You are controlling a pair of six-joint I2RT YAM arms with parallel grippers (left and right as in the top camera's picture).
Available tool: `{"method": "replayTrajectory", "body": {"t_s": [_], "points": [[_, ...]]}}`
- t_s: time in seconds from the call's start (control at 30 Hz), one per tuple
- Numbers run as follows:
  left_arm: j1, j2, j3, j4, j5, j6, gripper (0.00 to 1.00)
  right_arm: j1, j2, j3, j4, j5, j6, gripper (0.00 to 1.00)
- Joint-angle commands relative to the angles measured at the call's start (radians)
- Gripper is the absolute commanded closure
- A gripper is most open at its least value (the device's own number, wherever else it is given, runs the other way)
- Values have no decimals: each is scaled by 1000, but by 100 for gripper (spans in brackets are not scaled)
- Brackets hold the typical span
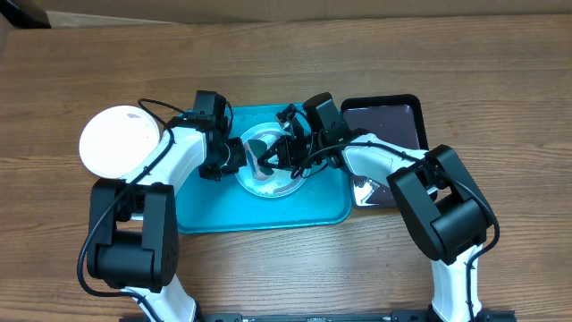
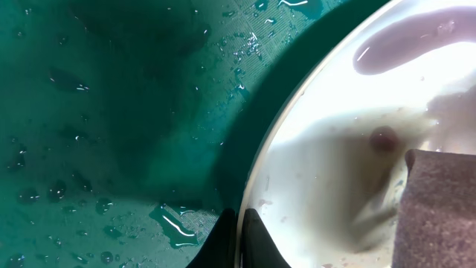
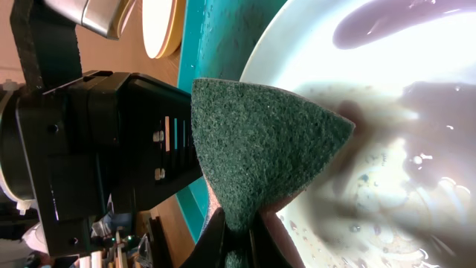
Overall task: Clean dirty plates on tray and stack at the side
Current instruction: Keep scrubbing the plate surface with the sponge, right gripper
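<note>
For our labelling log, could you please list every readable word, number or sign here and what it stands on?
None is readable: turquoise tray, plate, scouring pad and black tray carry no lettering.
Pale marks on the black housing of the left hand: too blurred to read.

The tabletop [image 1: 357, 45] is brown wood with a visible grain and a matt finish. The turquoise tray [image 2: 111, 112] is plastic, finely ribbed, wet and beaded with water drops. The pale plate [image 3: 416, 97] is smooth, glossy plastic, wet and streaked with cloudy residue. The scouring pad [image 3: 260, 141] is dark green, coarse and fibrous. The black tray [image 1: 384, 125] has a shiny, reflective purple inside. The white plate [image 1: 116, 139] looks smooth and dull. The arm casings [image 1: 183, 156] are smooth white and black plastic.
</note>
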Motion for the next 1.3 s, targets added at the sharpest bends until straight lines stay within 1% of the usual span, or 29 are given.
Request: {"method": "replayTrajectory", "body": {"t_s": [0.0, 0.27, 0.47, 0.83, 0.93, 1.27], "points": [[-8, 20, -10, -3, 0, -6, 96, 8, -36, -3, 6, 2, 0, 96], [-8, 20, -10, -3, 0, -6, 96, 23, -36, -6, 4, 34, 0, 96], [-8, 20, -10, -3, 0, -6, 96, 28, -36, -27, 8, 70, -32, 96], [-8, 20, -10, -3, 0, -6, 96, 28, -36, -53, 14, 113, -34, 96], [-8, 20, -10, -3, 0, -6, 96, 28, -36, -56, 4, 129, -55, 96], [-8, 20, -10, -3, 0, -6, 96, -31, -36, -56, 3, 127, -61, 96]]}}
